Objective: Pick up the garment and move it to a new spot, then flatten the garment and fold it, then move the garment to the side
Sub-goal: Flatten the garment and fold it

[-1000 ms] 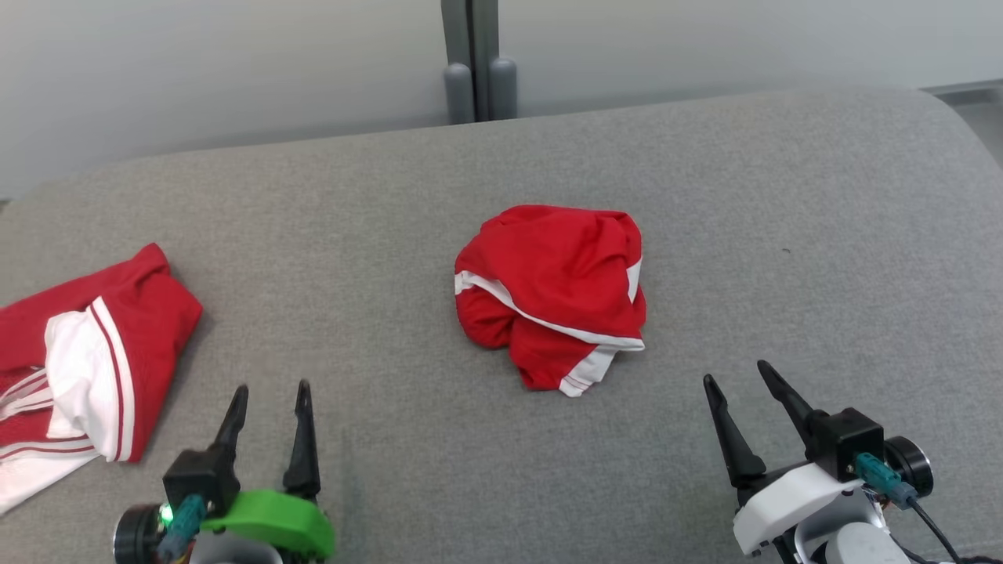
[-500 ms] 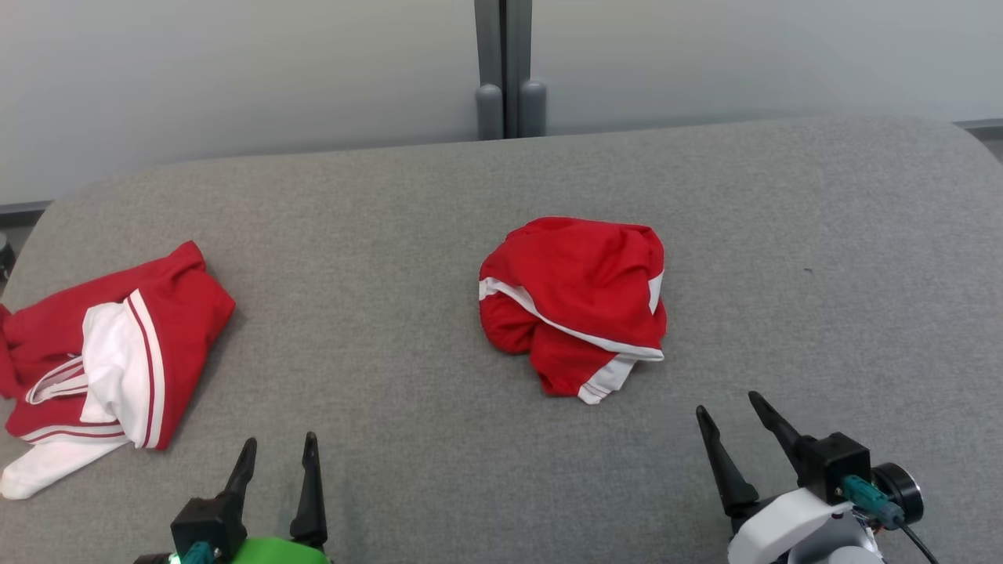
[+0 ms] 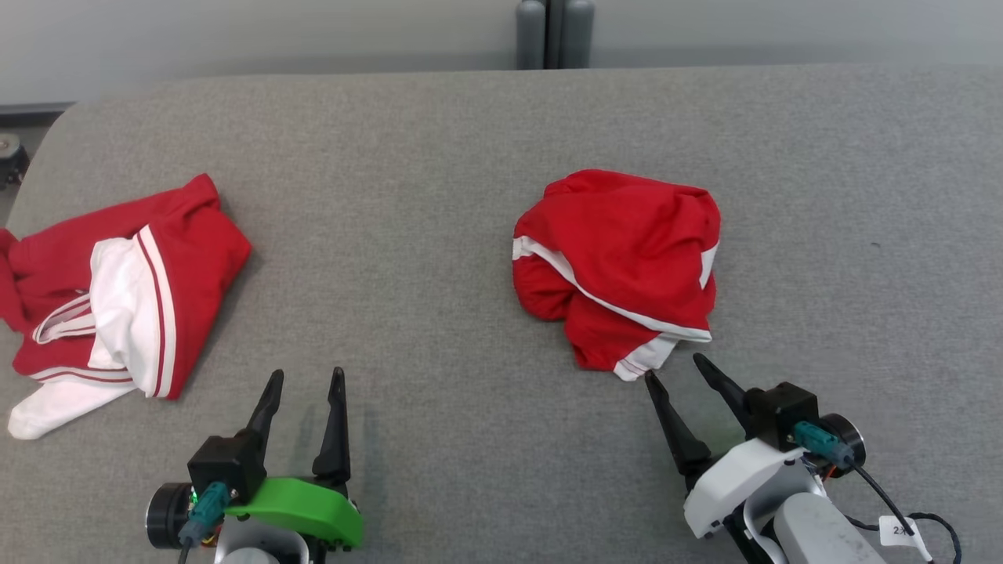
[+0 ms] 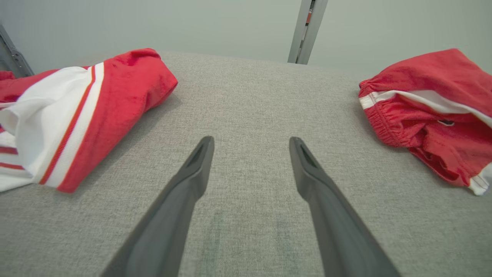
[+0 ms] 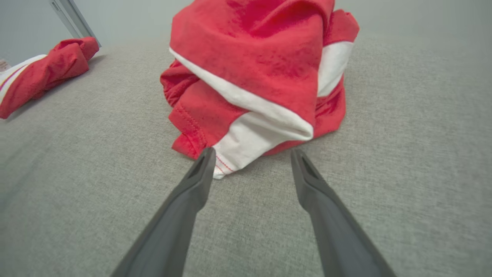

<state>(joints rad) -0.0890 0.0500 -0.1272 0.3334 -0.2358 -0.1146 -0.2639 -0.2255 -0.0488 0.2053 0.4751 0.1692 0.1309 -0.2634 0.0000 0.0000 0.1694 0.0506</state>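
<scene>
The garment (image 3: 619, 258) is a crumpled red bundle with white bands, lying in the middle of the grey padded surface (image 3: 407, 196). My right gripper (image 3: 671, 366) stands open just in front of its near white corner, not touching it. In the right wrist view the garment (image 5: 261, 65) rises right beyond my right gripper (image 5: 252, 151), with the white hem at the left fingertip (image 5: 207, 154). My left gripper (image 3: 306, 372) is open and empty over bare fabric at the lower left. In the left wrist view my left gripper (image 4: 251, 139) has the garment (image 4: 430, 100) at the far right.
A second red-and-white cloth bundle (image 3: 133, 290) lies at the left edge of the surface, apart from the garment; it also shows as a bundle (image 4: 77, 111) and a bundle (image 5: 42, 73) in the wrist views. A grey post (image 3: 552, 31) stands against the wall behind.
The head camera has shifted, so the whole picture has moved. My right gripper has come much closer to the garment's near white corner. Both grippers stay open.
</scene>
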